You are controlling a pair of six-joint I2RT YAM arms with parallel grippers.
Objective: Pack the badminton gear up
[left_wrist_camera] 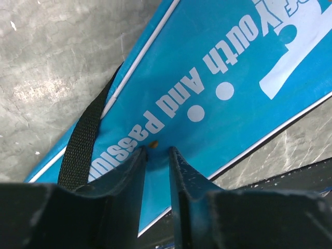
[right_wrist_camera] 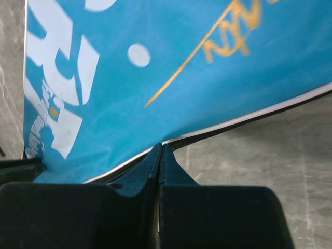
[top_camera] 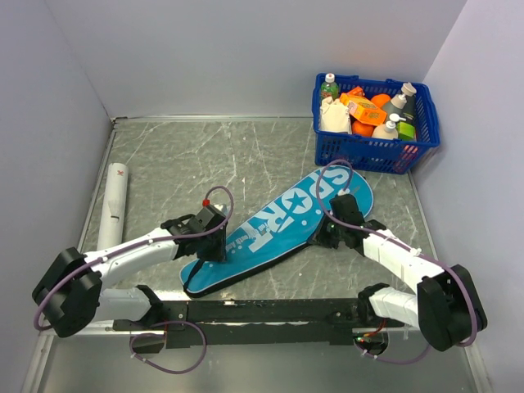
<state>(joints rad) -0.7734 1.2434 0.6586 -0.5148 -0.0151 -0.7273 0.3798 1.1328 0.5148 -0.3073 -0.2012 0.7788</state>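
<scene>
The blue bag [top_camera: 278, 225] lettered SPORT lies flat and slantwise mid-table. My left gripper [top_camera: 214, 244] rests its tips on the bag's narrow end [left_wrist_camera: 218, 104]; in the left wrist view [left_wrist_camera: 157, 150] the jaws stand a narrow gap apart, with flat blue fabric showing between them. My right gripper [top_camera: 329, 236] is at the bag's wide right edge. In the right wrist view [right_wrist_camera: 160, 146] it is shut on the white-piped edge [right_wrist_camera: 244, 116], which is lifted a little. The white tube with a red mark [top_camera: 114, 203] lies at the left. Rackets and shuttlecocks are out of view.
A blue mesh basket [top_camera: 377, 154] with bottles and orange items stands at the back right corner. A black strap [left_wrist_camera: 83, 140] runs along the bag's side. A black rail [top_camera: 270, 311] runs along the near table edge between the arm bases. Walls close in on three sides.
</scene>
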